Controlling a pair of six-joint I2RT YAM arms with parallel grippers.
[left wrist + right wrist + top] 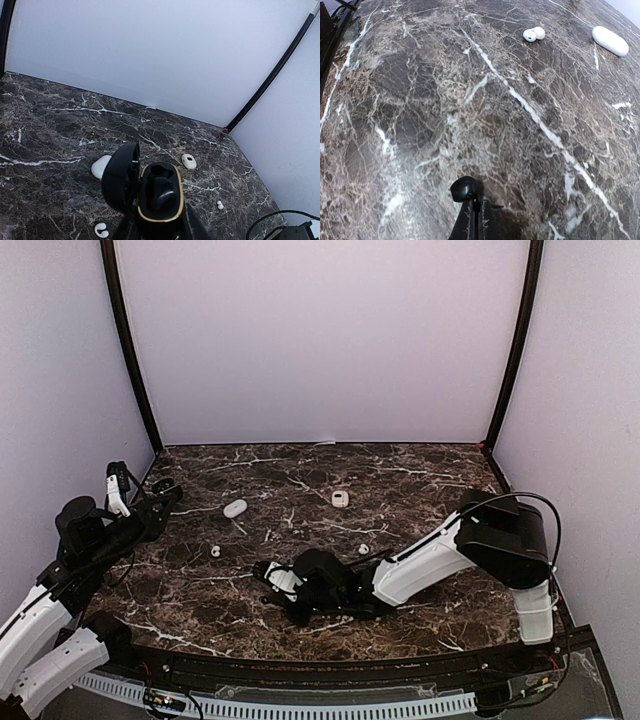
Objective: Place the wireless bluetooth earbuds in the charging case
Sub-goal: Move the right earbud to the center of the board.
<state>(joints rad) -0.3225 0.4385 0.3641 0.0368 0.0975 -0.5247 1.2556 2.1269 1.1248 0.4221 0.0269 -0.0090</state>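
Note:
My left gripper (158, 498) is shut on an open black charging case with a gold rim (160, 192), held above the table's left side, its lid (121, 175) swung left. A dark glossy shape lies in one pocket. My right gripper (472, 202) is shut on a tiny black earbud (464, 188) just above the marble, low at the table's middle front in the top view (272, 578). White earbuds lie loose: one (215, 550) (101, 230) (534, 34) left of centre, one (363, 549) (220, 204) right of centre.
A closed white case (235, 507) (101, 166) (610, 40) lies at mid left. A small white oval piece with a dark spot (341, 498) (188, 160) lies further back at centre. Walls enclose the dark marble table (420, 480) on three sides.

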